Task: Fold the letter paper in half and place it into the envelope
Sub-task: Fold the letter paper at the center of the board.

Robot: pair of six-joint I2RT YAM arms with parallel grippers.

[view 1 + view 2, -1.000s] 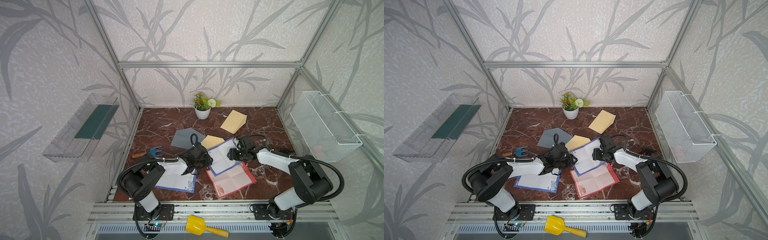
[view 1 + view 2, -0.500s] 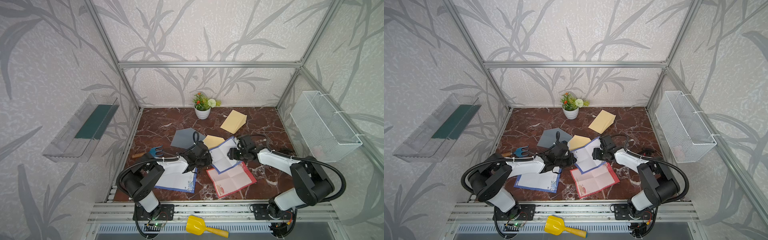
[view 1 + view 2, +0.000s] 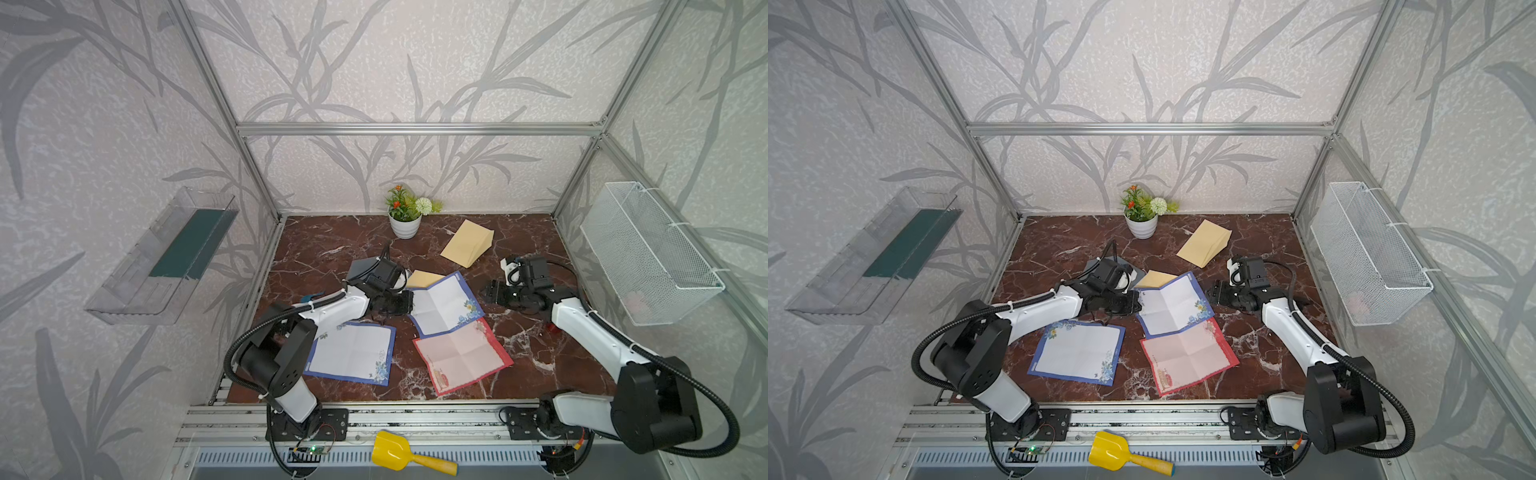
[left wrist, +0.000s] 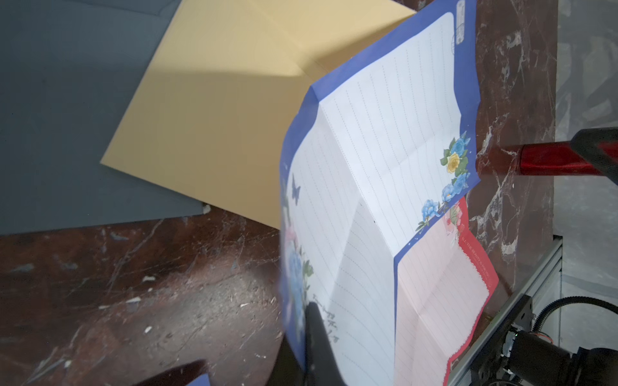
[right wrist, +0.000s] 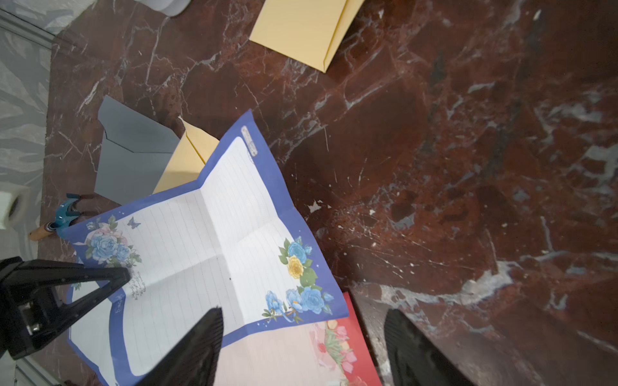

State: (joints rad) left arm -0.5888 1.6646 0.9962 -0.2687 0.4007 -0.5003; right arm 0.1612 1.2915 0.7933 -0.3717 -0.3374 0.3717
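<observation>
Left tool (image 3: pixel 405 301): you have it pinched shut on the near-left edge of the blue letter (image 3: pixel 444 305). In the left wrist view a finger (image 4: pixel 317 337) lies over the border, and that edge curls up off the table (image 3: pixel 316 249).
Why that grip: a raised edge gives you something to carry across the sheet; judged as the start of the half fold.
Right tool (image 3: pixel 492 293): jaws apart, holding nothing, just off the letter's right edge. The right wrist view shows one finger (image 5: pixel 190 351) over the sheet's corner and the other over bare marble.
Why it waits there: probably to pin or catch the far side while you fold.
Letter position: centre of the table, its lower corner overlapping the red letter (image 3: pixel 463 357), its top resting on a yellow envelope (image 3: pixel 424 277).
Creases: a cross of old folds shows, so the paper should bend along the middle line.
Envelopes: the grey one (image 5: pixel 133 160) lies under the yellow one; a second yellow envelope (image 3: pixel 467 243) sits well apart at the back.
Spare sheet: another blue letter (image 3: pixel 353 353) lies flat near the left arm, untouched.
Risk: the overlap with the red sheet may drag it along.
</observation>
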